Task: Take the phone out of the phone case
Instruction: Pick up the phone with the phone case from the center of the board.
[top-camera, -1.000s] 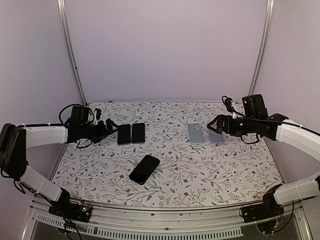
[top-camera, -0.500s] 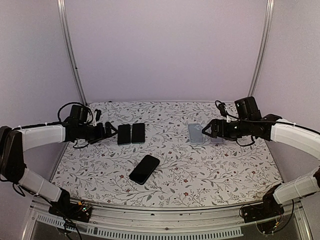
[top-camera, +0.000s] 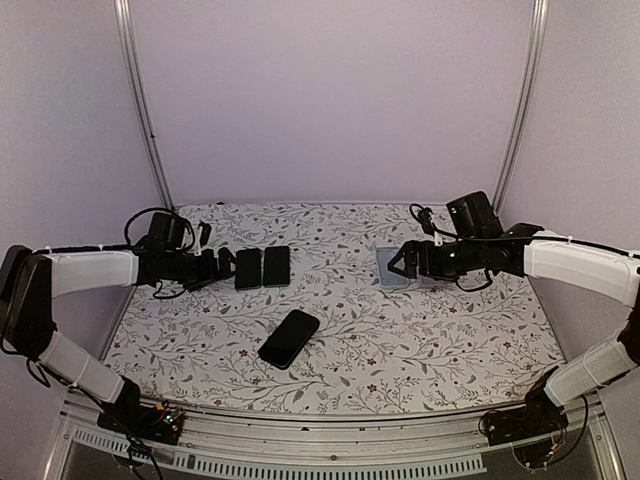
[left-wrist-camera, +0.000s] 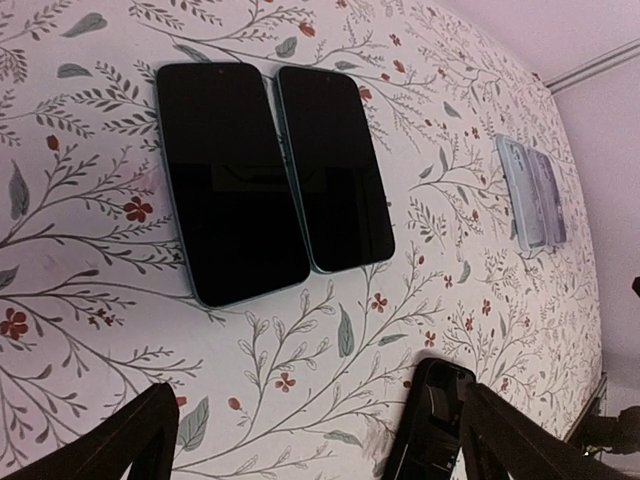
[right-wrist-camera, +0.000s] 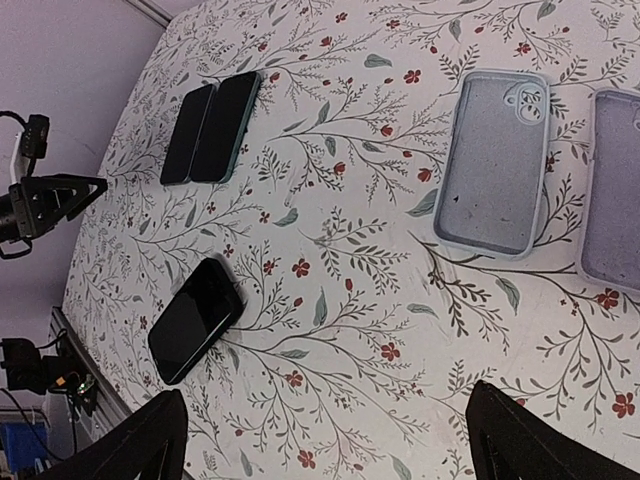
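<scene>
Grey case (right-wrist-camera: 495, 165) + 2nd case (right-wrist-camera: 615, 190) | R wrist: both | top: one clear

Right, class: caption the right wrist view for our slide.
Open right gripper near two grey cases, three dark phones beyond.

The floral-print bench (top-camera: 400, 340) carries a dark phone (top-camera: 248, 268) and a teal-edged phone (top-camera: 276, 266) side by side, left of centre in the top view. A black phone (top-camera: 289, 338) lies askew at lower centre. At right, a pale empty case (right-wrist-camera: 495, 165) sits just beside a second case (right-wrist-camera: 615, 195).
</scene>
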